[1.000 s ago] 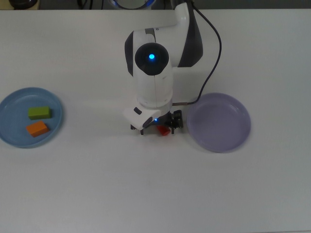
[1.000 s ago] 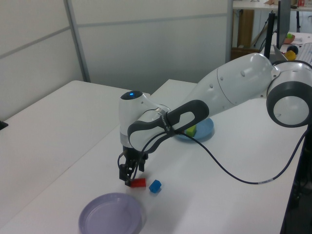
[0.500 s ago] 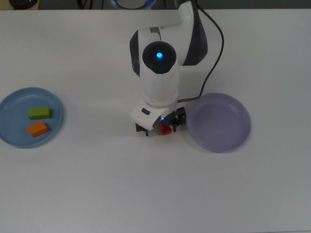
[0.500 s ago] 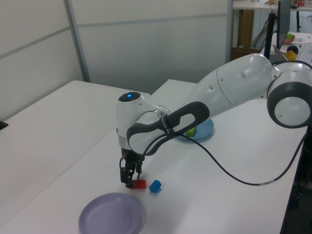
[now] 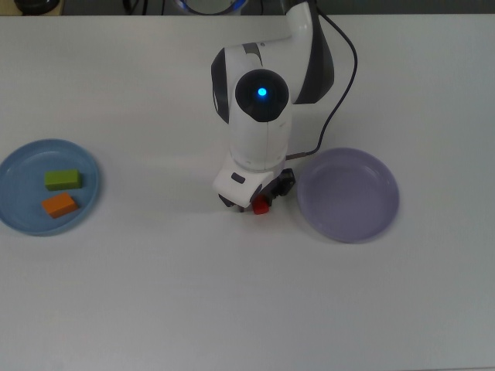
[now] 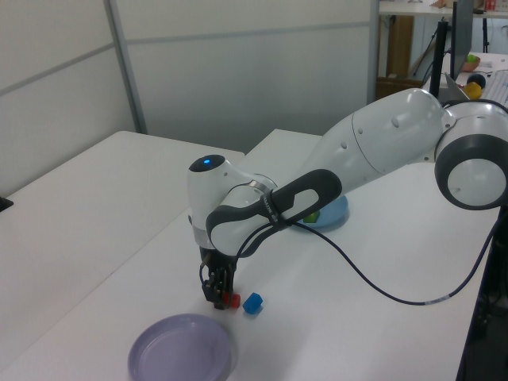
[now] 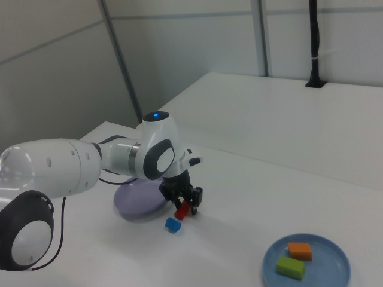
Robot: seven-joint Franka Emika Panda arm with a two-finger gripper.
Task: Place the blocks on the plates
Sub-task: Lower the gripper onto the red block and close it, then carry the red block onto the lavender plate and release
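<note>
The main risk here is a poor hold on the red block (image 7: 181,211). The gripper (image 7: 182,202) is down at the surface (image 5: 232,309) with the block between its fingers, but they are still closing and only stand around it so far. In the right view the block looks tilted and sticks out below the fingers, so I judge the grip may sit near one end; lifted that way, it could twist or slip out and fall short of the purple plate (image 5: 348,195).

A second risk is the blue cube (image 6: 252,302), which lies on the surface just beside the gripper, on the left view's right. A sideways drag could knock it away. The purple plate is near the gripper on the other side, empty, so a low carry could catch its rim and shove it.

The arm (image 6: 373,143) reaches in low across the surface, its wrist bent so the gripper points straight down, with the lit blue dot on top of the last joint.

Well apart from the gripper, the blue plate (image 5: 15,166) holds the green block (image 5: 63,179) and the orange block (image 5: 59,205).
</note>
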